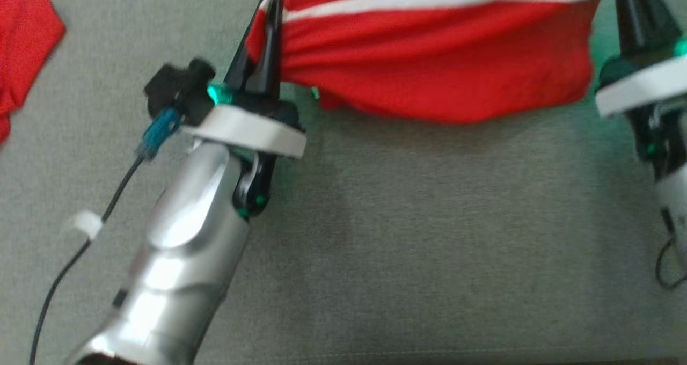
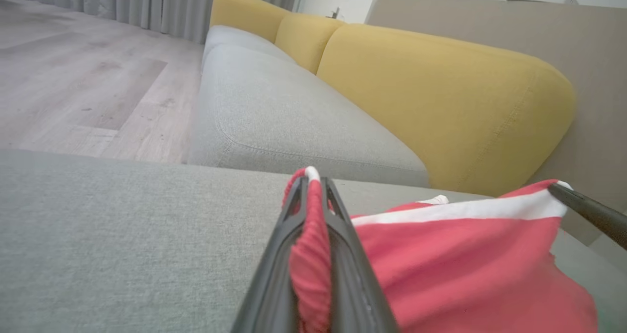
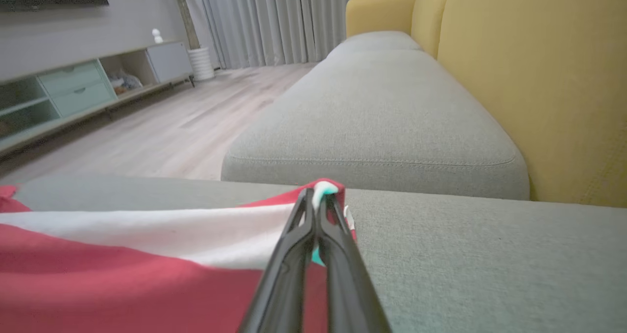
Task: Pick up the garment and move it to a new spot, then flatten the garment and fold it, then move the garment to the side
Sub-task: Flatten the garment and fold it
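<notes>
Red, white-banded garment (image 1: 429, 70) — plain grey seat cushion (image 1: 429, 247), mustard-yellow backrest (image 2: 441, 103).

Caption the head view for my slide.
Left gripper and right gripper hold the red garment stretched over the grey cushion.

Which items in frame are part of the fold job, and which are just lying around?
Job: red garment with white stripe, pinched at its two ends by the left end effector and right end effector; grey cushion beneath it.
Lying about: second red cloth at far left; yellow sofa; low cabinet; curtains.
</notes>
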Motion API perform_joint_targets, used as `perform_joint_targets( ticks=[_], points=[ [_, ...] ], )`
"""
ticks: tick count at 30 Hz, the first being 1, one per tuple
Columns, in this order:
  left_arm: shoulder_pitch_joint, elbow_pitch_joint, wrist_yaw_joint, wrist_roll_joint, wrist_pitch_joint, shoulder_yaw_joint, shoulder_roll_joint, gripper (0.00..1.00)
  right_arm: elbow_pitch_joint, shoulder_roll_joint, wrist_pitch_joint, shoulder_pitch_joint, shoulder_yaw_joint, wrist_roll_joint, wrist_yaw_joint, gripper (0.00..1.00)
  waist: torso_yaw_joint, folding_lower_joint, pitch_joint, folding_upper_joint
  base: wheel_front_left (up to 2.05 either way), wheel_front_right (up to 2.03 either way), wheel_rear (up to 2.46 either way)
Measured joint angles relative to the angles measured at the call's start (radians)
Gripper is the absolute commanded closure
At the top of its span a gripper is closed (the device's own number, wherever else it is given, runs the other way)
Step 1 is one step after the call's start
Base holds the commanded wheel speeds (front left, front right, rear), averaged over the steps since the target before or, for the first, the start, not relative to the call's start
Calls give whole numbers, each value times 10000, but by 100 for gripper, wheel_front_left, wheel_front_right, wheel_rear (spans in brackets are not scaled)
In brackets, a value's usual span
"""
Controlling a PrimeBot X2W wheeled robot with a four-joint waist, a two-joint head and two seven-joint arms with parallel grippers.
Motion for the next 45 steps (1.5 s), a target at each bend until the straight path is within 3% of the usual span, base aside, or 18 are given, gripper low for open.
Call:
perform_joint_targets(
  ticks=[8,9,10,11,12,16,20,21,24,30,31,32,33,40,45],
  points=[
    [-1449,767,466,-1047,0,-1087,-56,100,2395,58,-384,-2224,422,-848,0,100,505,-1,977,0,0,0,0],
    [-1539,769,493,-1081,0,-1170,-58,96,2610,79,-385,-2406,523,-909,0,98,546,-1,1055,0,0,0,0],
    [-1619,780,539,-1118,0,-1206,-63,60,2813,96,-435,-2568,640,-1018,0,76,580,-1,1125,0,0,0,0],
    [-1666,780,568,-1131,-2,-1220,-69,0,2999,142,-487,-2698,698,-1112,0,53,611,-1,1177,0,0,0,0],
    [-1688,777,633,-1139,-2,-1223,-73,0,3181,194,-491,-2788,727,-1162,0,0,641,-1,1210,0,0,0,0],
    [-1576,370,922,-679,-2,-1116,-69,0,3473,466,-587,-2878,437,-1174,0,0,737,-2,1148,0,0,0,0],
    [-867,-813,1367,711,-4,-675,-100,0,2955,594,-598,-2438,-487,-1170,0,0,814,-4,847,0,0,0,0],
    [-174,-1436,1580,1482,-8,-395,-96,0,2949,663,-621,-1893,-750,-1160,0,0,864,-4,654,0,0,0,0],
    [1029,-2309,1885,2694,-10,-157,-58,0,3515,732,-633,-1022,-817,-1049,0,0,976,-6,333,0,0,0,0],
    [2578,-3459,2159,3584,-10,265,-27,0,4690,700,-104,-1084,-1273,-604,0,0,1431,-6,-36,0,0,0,0],
    [2764,-3611,2173,3731,-10,336,-21,0,4884,683,71,-1126,-1308,-508,0,54,1551,-7,-93,0,0,0,0],
    [2925,-3774,2178,3806,-10,385,-21,0,5016,650,213,-1153,-1294,-408,0,83,1667,-7,-149,0,0,0,0],
    [3073,-3919,2199,3864,-10,414,-21,0,5114,623,364,-1180,-1231,-299,0,100,1784,-7,-211,0,0,0,0],
    [4102,-4521,2234,3939,-10,836,10,0,5501,598,466,-1151,-798,167,0,100,2103,-4,-898,0,0,0,0],
    [4668,-4773,2161,4128,-10,1151,65,0,5641,-372,410,-998,-725,138,0,100,1821,-5,-1274,1,0,0,0]
  ],
)
